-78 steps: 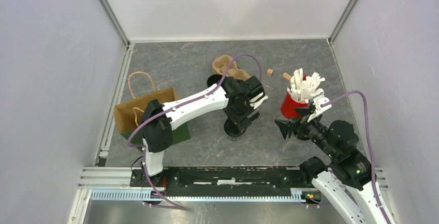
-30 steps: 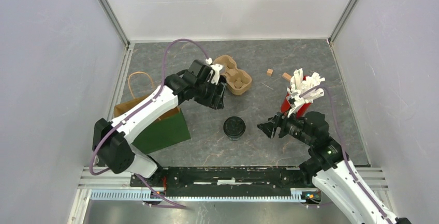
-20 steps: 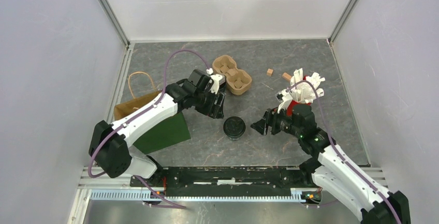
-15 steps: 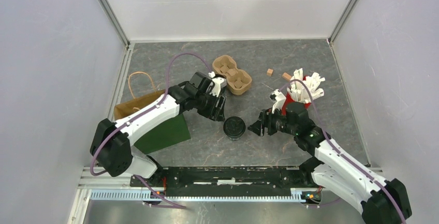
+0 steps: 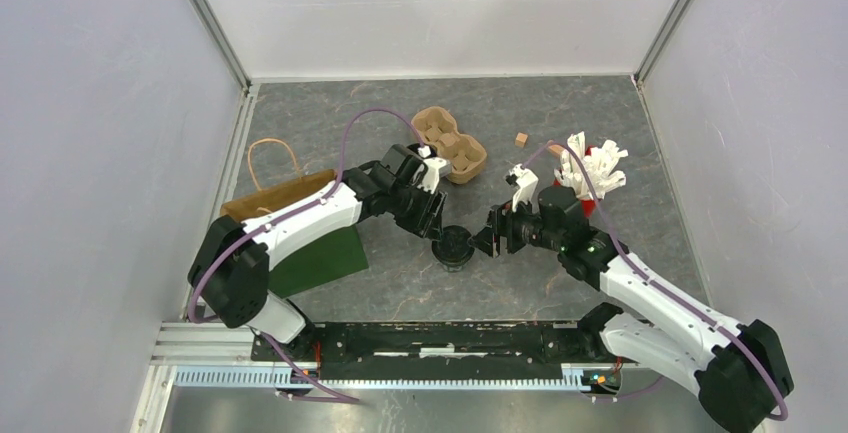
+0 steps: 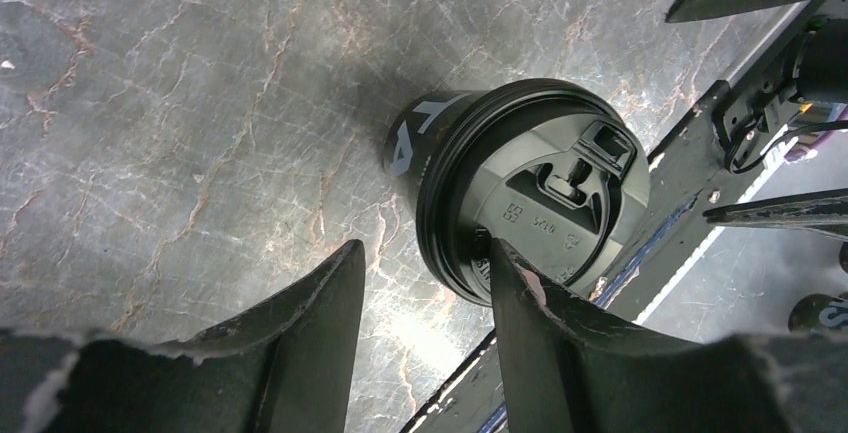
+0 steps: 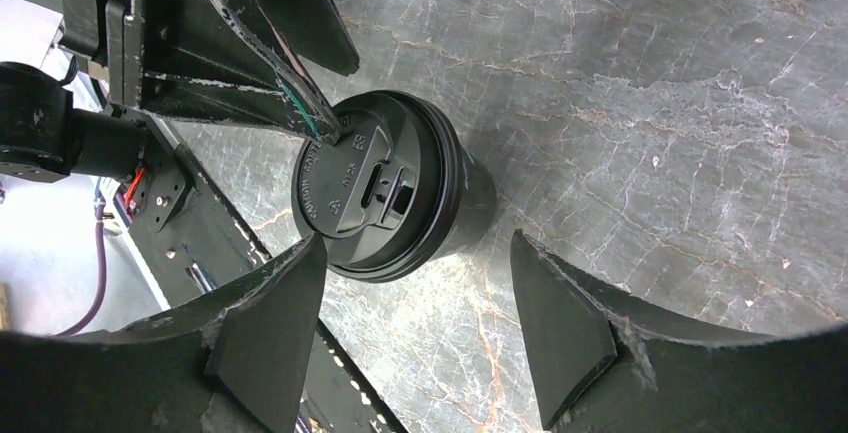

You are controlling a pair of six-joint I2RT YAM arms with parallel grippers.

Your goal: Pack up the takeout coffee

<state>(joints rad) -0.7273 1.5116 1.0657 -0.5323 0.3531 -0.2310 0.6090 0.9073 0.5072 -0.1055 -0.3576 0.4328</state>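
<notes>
The takeout coffee (image 5: 453,246), a small black cup with a black lid, stands upright on the grey floor between both grippers. It also shows in the left wrist view (image 6: 530,193) and the right wrist view (image 7: 385,188). My left gripper (image 5: 432,225) is open just behind and left of the cup, and one fingertip (image 6: 510,273) rests at the lid's edge; its gap (image 6: 422,253) holds nothing. My right gripper (image 5: 486,239) is open and empty just right of the cup, with its jaws (image 7: 418,243) short of the cup.
A brown paper bag (image 5: 275,196) with a green panel (image 5: 320,259) stands open at the left. A brown pulp cup-carrier tray (image 5: 450,145) sits behind the cup. A red cup of white sticks (image 5: 588,175) and a small wooden block (image 5: 521,139) are at the right.
Both grippers have closed in on the cup: the left came forward and right from beside the tray, the right reached left from the red cup. The cup has not moved.
</notes>
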